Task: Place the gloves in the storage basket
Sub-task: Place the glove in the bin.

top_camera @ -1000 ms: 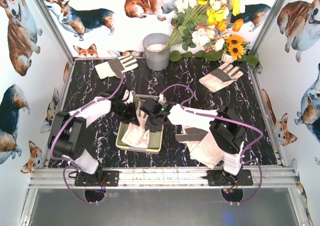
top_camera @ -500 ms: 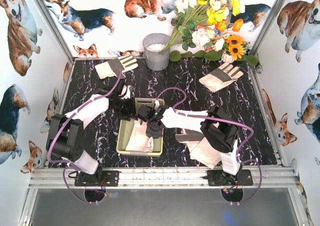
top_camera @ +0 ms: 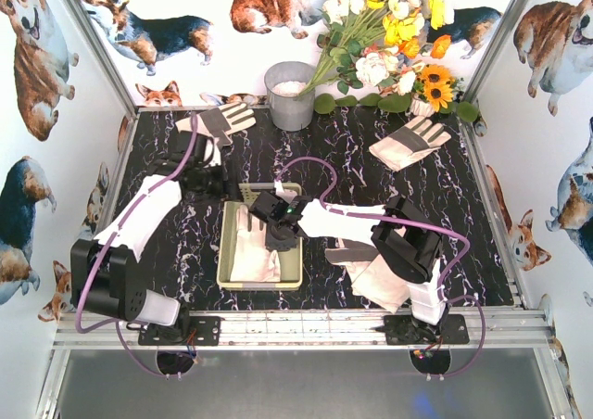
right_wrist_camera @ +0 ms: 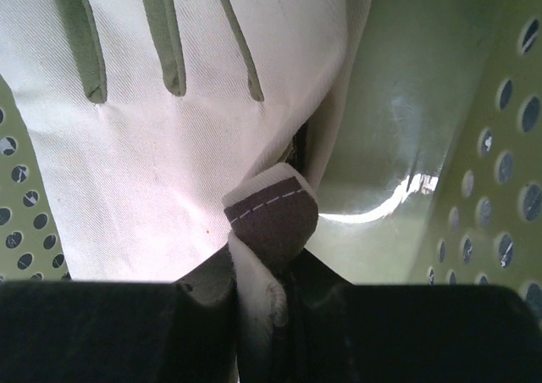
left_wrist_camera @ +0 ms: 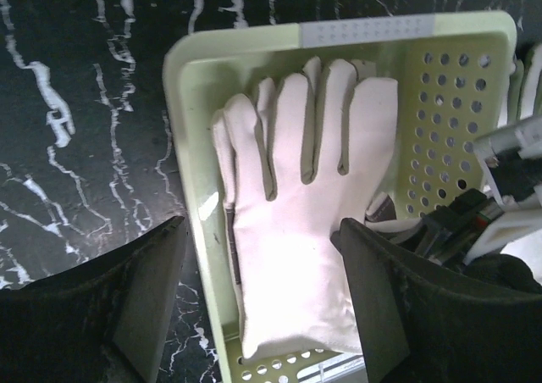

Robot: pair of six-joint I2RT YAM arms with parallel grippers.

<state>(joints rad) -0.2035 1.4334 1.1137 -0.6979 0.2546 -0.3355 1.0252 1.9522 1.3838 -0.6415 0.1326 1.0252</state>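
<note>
The pale green storage basket [top_camera: 223,252] sits at mid-table with a cream glove [top_camera: 252,257] lying flat, palm up, inside it. My left gripper [top_camera: 225,189] hovers open above the basket's far left corner; in the left wrist view its fingers [left_wrist_camera: 144,298] straddle the glove [left_wrist_camera: 296,230] and the basket [left_wrist_camera: 182,146] rim without touching. My right gripper [top_camera: 278,229] is low inside the basket [right_wrist_camera: 406,103], shut on a folded cream-and-brown bit of the glove [right_wrist_camera: 269,218]. Another glove [top_camera: 215,122] lies at the back left, one [top_camera: 410,141] at the back right, and one [top_camera: 375,272] under my right arm.
A grey metal bucket [top_camera: 290,95] stands at the back centre, beside a bunch of artificial flowers [top_camera: 389,39]. Walls printed with corgis close in the table on three sides. A metal rail [top_camera: 296,326] runs along the near edge.
My left gripper has opened, let go of the glove and drawn back and left from the basket. The glove has settled flat in the basket. My right gripper stays shut on it.
</note>
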